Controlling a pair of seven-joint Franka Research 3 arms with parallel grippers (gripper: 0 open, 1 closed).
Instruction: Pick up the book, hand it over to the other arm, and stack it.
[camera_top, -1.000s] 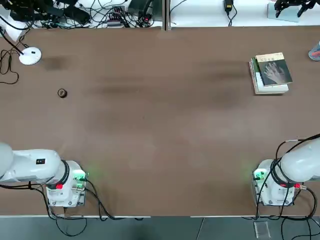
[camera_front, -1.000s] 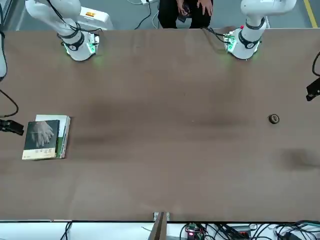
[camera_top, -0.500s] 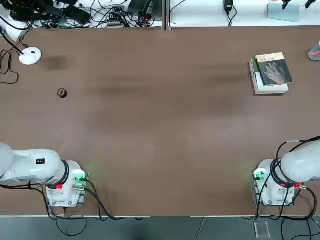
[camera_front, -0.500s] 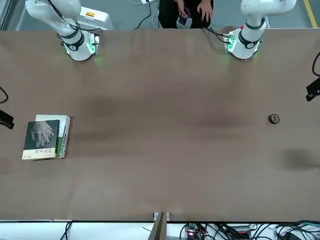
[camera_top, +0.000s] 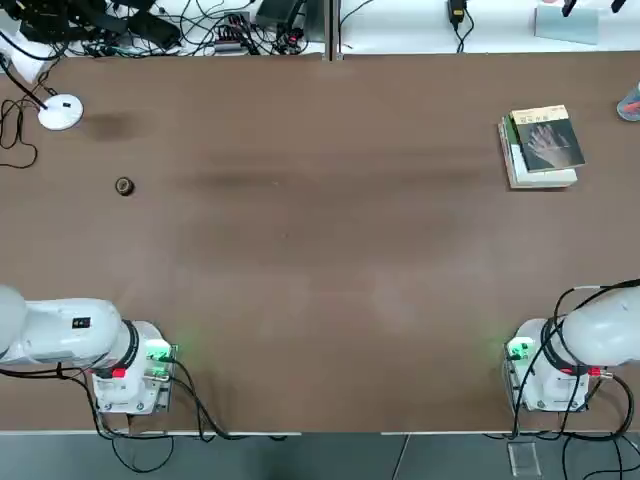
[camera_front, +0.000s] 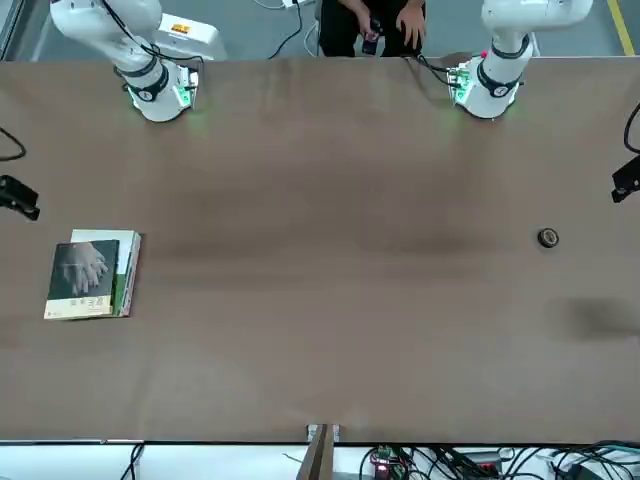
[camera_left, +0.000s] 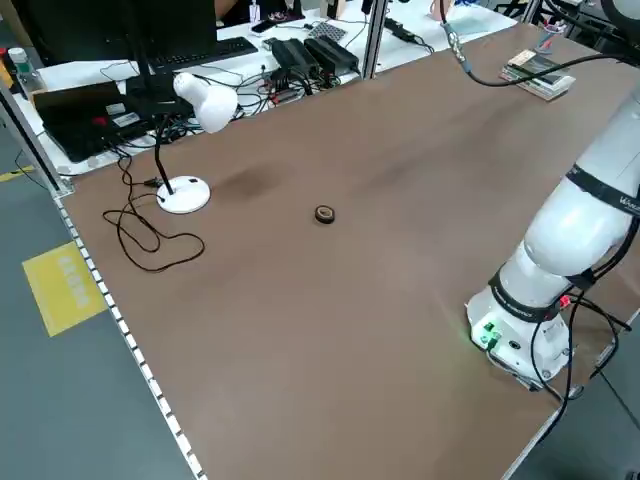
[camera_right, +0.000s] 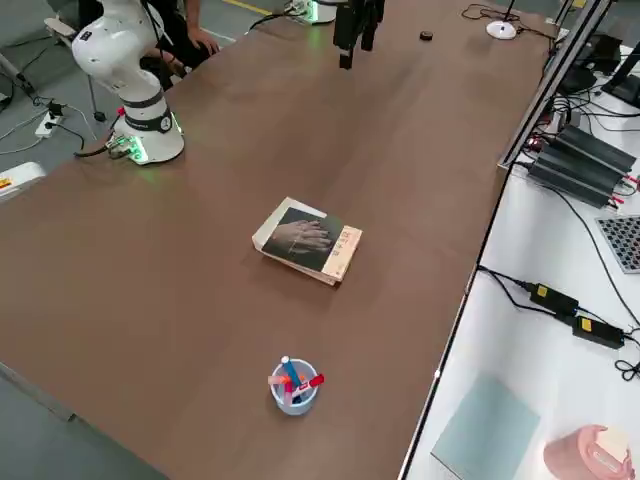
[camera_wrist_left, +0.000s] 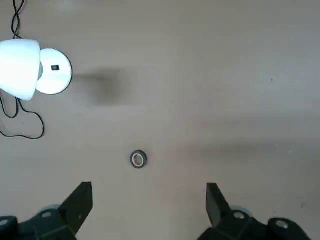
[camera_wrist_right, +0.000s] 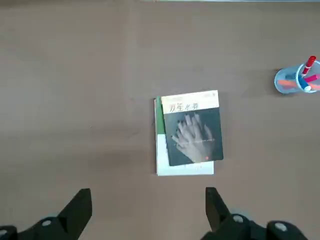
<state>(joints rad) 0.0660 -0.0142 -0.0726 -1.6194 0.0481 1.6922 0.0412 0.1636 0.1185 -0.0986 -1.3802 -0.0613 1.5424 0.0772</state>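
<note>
Right jaws apart, empty, above the bench (camera_top: 330, 230). Book (camera_wrist_right: 192, 135) lies skewed on 1 thicker book (camera_wrist_right: 185, 169), far right. Looks light, bendy, cover maybe slick: grip near the spine, top one only. Left jaws (camera_wrist_left: 150, 210) apart, idle, above bench, far left.

small dark-covered book (camera_wrist_right: 194, 131), pale hand on its cover, closed, lying flat, slightly askew atop a thicker green-and-white book (camera_wrist_right: 162, 162)
</note>
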